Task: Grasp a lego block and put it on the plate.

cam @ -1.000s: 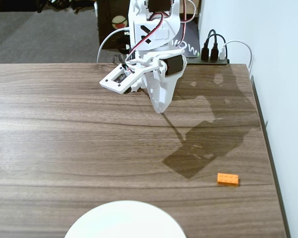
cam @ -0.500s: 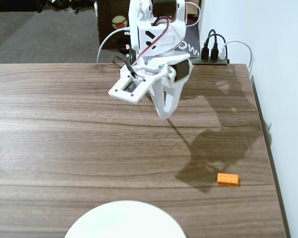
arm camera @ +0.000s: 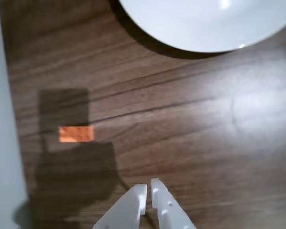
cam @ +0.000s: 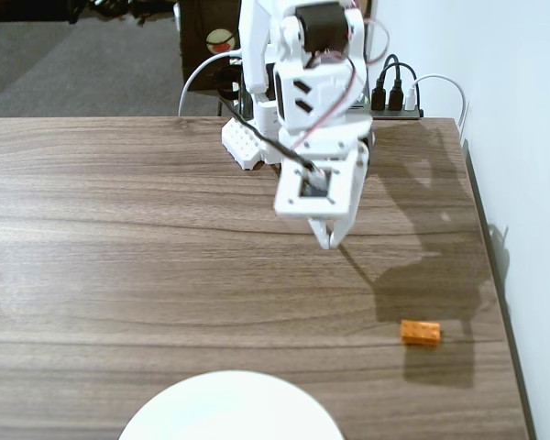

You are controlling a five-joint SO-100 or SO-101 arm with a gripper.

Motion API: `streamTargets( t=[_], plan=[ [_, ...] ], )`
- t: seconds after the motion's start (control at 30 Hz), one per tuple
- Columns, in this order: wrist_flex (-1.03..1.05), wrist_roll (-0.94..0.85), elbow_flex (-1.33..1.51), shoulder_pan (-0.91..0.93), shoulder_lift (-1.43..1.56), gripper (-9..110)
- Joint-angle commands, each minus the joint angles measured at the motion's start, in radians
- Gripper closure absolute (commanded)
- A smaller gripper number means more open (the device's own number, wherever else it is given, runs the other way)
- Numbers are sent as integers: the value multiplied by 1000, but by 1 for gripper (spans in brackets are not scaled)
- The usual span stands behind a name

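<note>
The orange lego block (cam: pixel 421 332) lies flat on the wooden table near its right edge in the fixed view. In the wrist view the lego block (arm camera: pixel 76 134) sits at the left, in the arm's shadow. The white plate (cam: pixel 231 410) shows partly at the bottom edge of the fixed view and the plate (arm camera: pixel 205 21) fills the top of the wrist view. My white gripper (cam: pixel 328 240) hangs above the table's middle, well back and left of the block. In the wrist view my gripper (arm camera: pixel 149 183) has its jaws nearly together with nothing between them.
The wooden table (cam: pixel 119 238) ends at a white wall (cam: pixel 522 137) on the right. A black power strip with plugs (cam: pixel 396 96) sits at the table's back edge behind the arm's base (cam: pixel 252 142).
</note>
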Motion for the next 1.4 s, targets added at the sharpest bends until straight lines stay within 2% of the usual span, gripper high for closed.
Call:
streamTargets(
  t=[0.0, 0.6, 0.97, 1.17, 1.37],
  plan=[
    [-26, -112, -52, 2, -20, 101],
    [3, -313, -172, -97, -58, 100],
    [77, -643, -287, -77, -230, 101],
    [232, -657, -423, -109, -367, 100],
    [221, -583, -518, -126, -442, 101]
  ],
)
